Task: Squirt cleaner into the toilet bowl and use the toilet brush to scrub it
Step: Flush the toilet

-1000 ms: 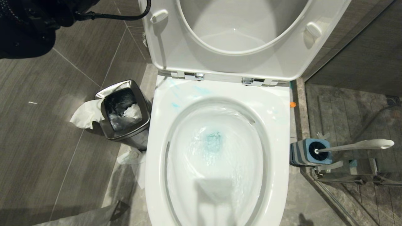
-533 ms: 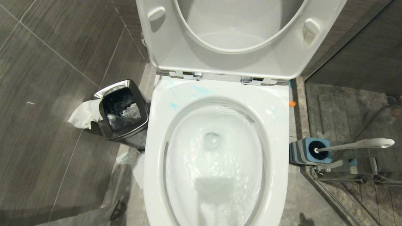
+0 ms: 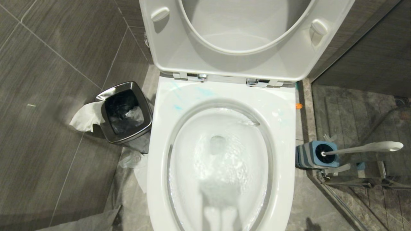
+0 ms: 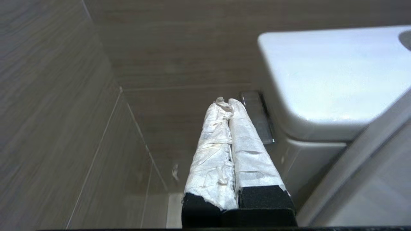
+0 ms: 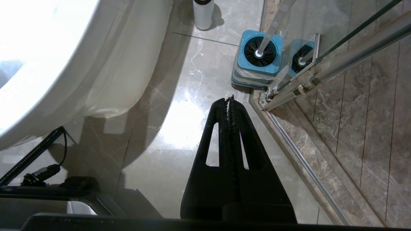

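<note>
Below, the toilet bowl point(image 3: 221, 166) stands open, its seat and lid point(image 3: 247, 41) raised upright against the wall behind. Water churns in the basin, and thin turquoise smears of cleaner point(image 3: 178, 106) mark the rear left corner of the white rim, near the chrome hinges point(image 3: 197, 77). On the floor just right of the bowl, the toilet brush point(image 3: 366, 148) sits in its blue-and-grey holder point(image 3: 316, 155), its white handle leaning away toward the glass shower partition point(image 5: 337, 64). On the floor at the bowl's left stands a steel bin point(image 3: 125, 112) with tissue point(image 3: 86, 117) draped over its edge. My left gripper point(image 4: 226, 102), its fingers wrapped in white tape, is pressed together and empty, raised beside the tank point(image 4: 330, 80) near the tiled wall. My right gripper point(image 5: 230, 99) hangs over the floor short of the brush holder, its black fingers together, gripping nothing.
</note>
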You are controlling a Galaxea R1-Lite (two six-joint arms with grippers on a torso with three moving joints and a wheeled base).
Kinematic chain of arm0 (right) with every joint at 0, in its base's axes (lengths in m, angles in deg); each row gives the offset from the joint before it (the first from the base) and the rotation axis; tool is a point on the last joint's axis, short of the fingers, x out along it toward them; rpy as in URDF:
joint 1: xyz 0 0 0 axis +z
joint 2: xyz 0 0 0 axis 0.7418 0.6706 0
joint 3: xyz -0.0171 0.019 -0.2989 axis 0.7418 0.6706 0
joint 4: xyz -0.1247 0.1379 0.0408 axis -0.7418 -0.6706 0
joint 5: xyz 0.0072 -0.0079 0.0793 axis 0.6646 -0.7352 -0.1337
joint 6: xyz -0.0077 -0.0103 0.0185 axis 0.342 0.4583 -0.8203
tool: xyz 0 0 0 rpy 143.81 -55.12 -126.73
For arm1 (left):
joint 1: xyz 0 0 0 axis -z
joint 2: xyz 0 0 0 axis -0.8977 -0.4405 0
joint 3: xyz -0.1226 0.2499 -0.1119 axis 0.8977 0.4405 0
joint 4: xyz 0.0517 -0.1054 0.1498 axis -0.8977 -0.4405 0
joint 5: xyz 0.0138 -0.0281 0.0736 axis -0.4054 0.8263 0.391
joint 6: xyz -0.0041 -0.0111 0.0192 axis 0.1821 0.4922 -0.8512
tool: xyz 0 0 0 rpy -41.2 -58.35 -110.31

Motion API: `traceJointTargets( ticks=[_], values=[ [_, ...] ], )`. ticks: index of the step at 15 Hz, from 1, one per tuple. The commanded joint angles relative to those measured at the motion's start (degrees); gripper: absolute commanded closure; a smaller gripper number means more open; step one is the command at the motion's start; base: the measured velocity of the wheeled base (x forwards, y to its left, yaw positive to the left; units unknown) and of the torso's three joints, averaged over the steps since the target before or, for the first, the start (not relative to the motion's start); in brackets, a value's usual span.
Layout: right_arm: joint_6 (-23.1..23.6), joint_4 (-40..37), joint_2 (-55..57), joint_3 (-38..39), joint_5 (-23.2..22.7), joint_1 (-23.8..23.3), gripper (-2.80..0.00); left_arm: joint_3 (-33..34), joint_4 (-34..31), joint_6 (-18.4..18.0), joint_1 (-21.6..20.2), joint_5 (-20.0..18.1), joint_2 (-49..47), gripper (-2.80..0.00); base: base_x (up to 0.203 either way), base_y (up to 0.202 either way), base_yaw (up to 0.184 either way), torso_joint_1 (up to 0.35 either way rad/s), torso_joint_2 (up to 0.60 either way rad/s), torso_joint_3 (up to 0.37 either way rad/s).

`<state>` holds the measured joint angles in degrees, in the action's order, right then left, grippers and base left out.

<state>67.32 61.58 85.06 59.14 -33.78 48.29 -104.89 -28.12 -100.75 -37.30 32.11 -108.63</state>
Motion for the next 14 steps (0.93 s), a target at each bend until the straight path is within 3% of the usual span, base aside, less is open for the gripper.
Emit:
traceJointTargets(
  ticks=[1, 8, 10, 14],
  values=[
    [0.0, 0.0, 0.0, 0.0, 0.0, 0.0, 0.00, 0.0, -9.3, 0.0, 0.0, 0.5, 5.5, 0.00, 0.000, 0.000, 0.000, 0.000, 0.00, 0.000],
    [0.0, 0.0, 0.0, 0.0, 0.0, 0.0, 0.00, 0.4, -35.4, 1.0, 0.0, 4.2, 12.4, 0.00, 0.000, 0.000, 0.000, 0.000, 0.00, 0.000],
    [0.0, 0.0, 0.0, 0.0, 0.0, 0.0, 0.00, 0.9, -38.5, 2.3, 0.1, 3.9, 13.5, 0.00, 0.000, 0.000, 0.000, 0.000, 0.00, 0.000],
    [0.0, 0.0, 0.0, 0.0, 0.0, 0.0, 0.00, 3.6, -38.7, 2.9, 0.6, 3.6, 15.1, 0.00, 0.000, 0.000, 0.000, 0.000, 0.00, 0.000]
  ],
)
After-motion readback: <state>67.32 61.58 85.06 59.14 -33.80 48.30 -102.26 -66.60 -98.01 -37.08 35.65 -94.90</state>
